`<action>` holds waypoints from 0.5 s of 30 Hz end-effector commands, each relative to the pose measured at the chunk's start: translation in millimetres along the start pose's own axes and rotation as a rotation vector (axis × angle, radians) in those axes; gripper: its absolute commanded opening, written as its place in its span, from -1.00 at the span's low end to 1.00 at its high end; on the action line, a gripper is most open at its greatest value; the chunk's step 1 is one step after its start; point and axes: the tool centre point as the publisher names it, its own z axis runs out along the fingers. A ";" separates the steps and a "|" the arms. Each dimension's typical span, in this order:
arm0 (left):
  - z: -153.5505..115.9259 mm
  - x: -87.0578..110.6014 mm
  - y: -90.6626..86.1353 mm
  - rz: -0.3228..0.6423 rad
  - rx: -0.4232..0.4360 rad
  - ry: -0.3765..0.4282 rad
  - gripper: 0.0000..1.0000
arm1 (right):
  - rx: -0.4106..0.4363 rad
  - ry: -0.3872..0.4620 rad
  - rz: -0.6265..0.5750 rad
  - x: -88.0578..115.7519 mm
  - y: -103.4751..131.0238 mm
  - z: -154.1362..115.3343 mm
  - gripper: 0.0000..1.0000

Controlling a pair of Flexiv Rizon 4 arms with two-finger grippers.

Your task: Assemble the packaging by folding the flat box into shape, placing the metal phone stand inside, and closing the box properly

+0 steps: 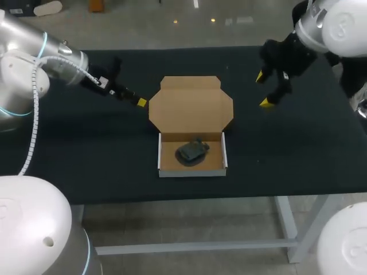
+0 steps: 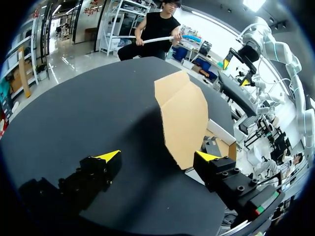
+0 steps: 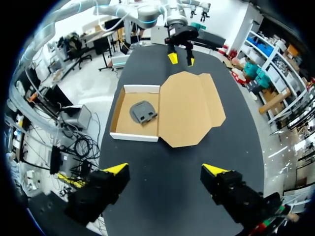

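Lid [image 1: 191, 106] closure: with left gripper [image 2: 157, 157] and right gripper [image 1: 262, 89] jaws wide, raise lid's far edge and fold squarely over stand [image 1: 192, 150].

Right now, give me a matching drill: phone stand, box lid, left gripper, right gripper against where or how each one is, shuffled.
Column 1:
1 phone stand
2 box lid
3 left gripper
4 right gripper

Column 2:
A open, off to the lid's right, clear of it
B folded open, on the far side of the tray
C lying inside the tray
D open, close by the lid's left edge

Pairs: 1-C, 2-B, 3-D, 4-A
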 end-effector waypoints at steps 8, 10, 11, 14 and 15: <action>19.3 -17.7 -10.6 -0.012 -0.009 0.121 1.00 | 0.026 0.047 -0.019 -21.1 12.5 9.2 1.00; 21.1 -15.6 -12.0 -0.005 -0.005 0.131 1.00 | 0.026 0.048 -0.028 -23.8 14.7 11.0 1.00; 21.6 -14.4 -12.5 -0.004 -0.002 0.141 1.00 | 0.027 0.049 -0.030 -25.2 15.4 11.9 1.00; 24.0 -10.2 -14.0 0.006 0.003 0.155 1.00 | 0.033 0.051 -0.038 -29.5 17.1 14.2 1.00; 25.0 -9.0 -14.3 0.008 0.004 0.158 1.00 | 0.034 0.054 -0.041 -30.9 17.8 15.2 1.00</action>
